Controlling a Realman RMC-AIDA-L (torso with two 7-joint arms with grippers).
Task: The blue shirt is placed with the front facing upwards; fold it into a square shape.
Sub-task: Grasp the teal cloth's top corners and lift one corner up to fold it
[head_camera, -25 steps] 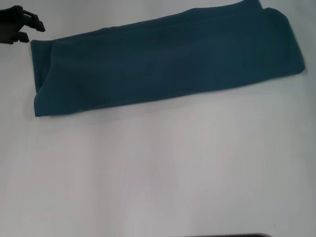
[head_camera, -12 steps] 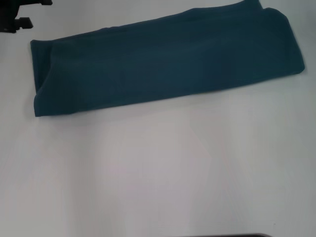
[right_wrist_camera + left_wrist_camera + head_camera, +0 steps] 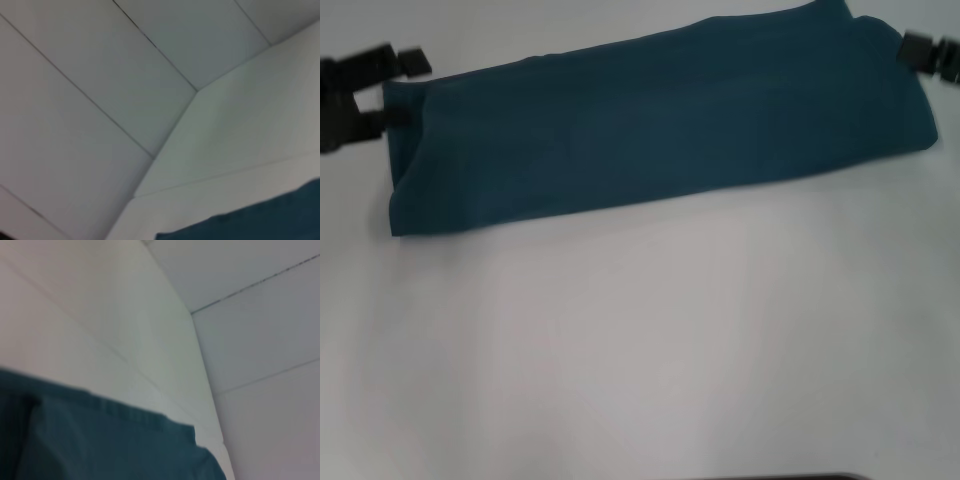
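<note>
White and bare across its near half, the flat white tabletop (image 3: 640,350) fills most of the head view, and both wrist views show pale panelled walls beyond its edge. Across the far part of this surface lies the blue shirt (image 3: 660,130), a dark teal-blue cotton garment folded into a long band that slopes from near-left to far-right; no lettering or neck tag shows, and its far right corner runs up to the top of the picture. At its left end a narrow flap is folded inward, making a darker crease. In the left wrist view, a hemmed edge of the shirt (image 3: 110,440) fills the lower part, blurred. In the right wrist view only a small teal sliver (image 3: 260,220) shows. The black left gripper (image 3: 408,90) sits at the shirt's far-left corner, its two fingers apart, with that corner at its tips. The black right gripper (image 3: 928,55) is mostly cut off by the frame at the far-right end, so its finger state cannot be told.
</note>
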